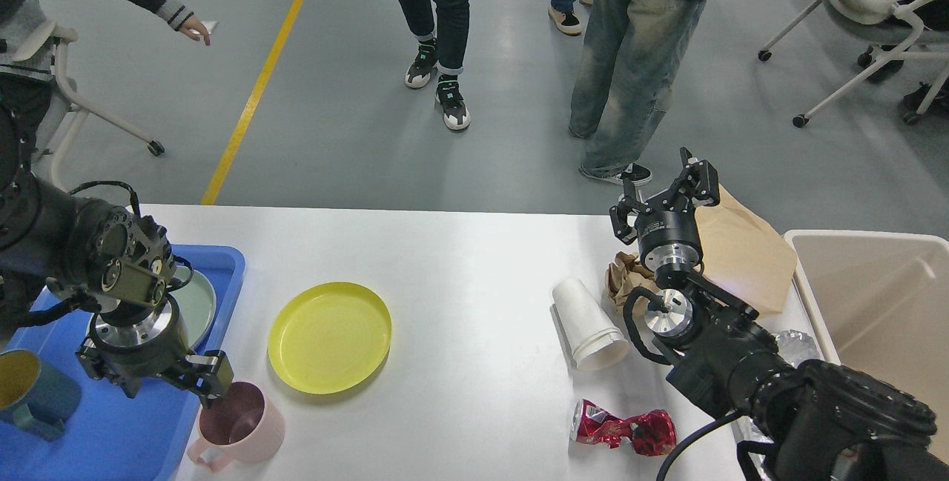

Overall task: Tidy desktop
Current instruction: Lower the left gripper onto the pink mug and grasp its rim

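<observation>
Desktop (460, 273), white and matte, fills the lower half of the head view, and everything else is placed against it. At its left end sits a blue tray (126, 429) holding a pale green plate (199, 302) and a dark teal mug (33, 392). Just off the tray's right edge, on the desktop's near-left part, stands a pink mug (241, 425), and beside that lies a yellow plate (330, 336). The left gripper (159, 377) points down over the tray's right edge, one finger touching or just above the pink mug's rim; its fingers stand apart with nothing between them. Toward the desktop's right end a white paper cup (589, 325) lies on its side, next to crumpled brown paper (626, 277) and a flat brown paper bag (745, 251). A crushed red drink can lies near the front edge. The right gripper (663, 196) is raised over the desktop's far-right edge, fingers spread and empty. A beige bin (882, 303) stands off the right end.
</observation>
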Controlling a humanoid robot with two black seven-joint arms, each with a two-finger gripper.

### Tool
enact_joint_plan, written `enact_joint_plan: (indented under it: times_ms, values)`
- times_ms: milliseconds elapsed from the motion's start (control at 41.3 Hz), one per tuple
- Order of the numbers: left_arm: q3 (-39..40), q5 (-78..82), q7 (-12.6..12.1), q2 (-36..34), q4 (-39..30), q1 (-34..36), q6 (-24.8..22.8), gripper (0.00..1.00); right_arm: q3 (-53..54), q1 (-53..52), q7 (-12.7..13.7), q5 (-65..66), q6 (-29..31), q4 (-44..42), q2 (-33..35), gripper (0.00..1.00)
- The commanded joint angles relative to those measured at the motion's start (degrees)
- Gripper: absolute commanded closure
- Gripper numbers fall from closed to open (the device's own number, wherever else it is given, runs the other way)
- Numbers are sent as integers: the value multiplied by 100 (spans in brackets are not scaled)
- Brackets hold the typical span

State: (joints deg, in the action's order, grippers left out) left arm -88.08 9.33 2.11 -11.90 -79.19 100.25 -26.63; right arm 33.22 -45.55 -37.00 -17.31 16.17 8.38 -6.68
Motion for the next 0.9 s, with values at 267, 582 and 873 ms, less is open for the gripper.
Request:
enact_joint_plan:
  times_ms: [267,582,873]
  values:
    - [195,-168,8,-155,18,-717,1018,8,0,2,0,0,0,-3,9,0]
    - [283,-318,8,-173,62,-1069,1423,8,0,2,0,0,0,-3,9,0]
    - [397,-353,8,-181,62,-1394,2056,14,0,2,0,0,0,-3,0,0]
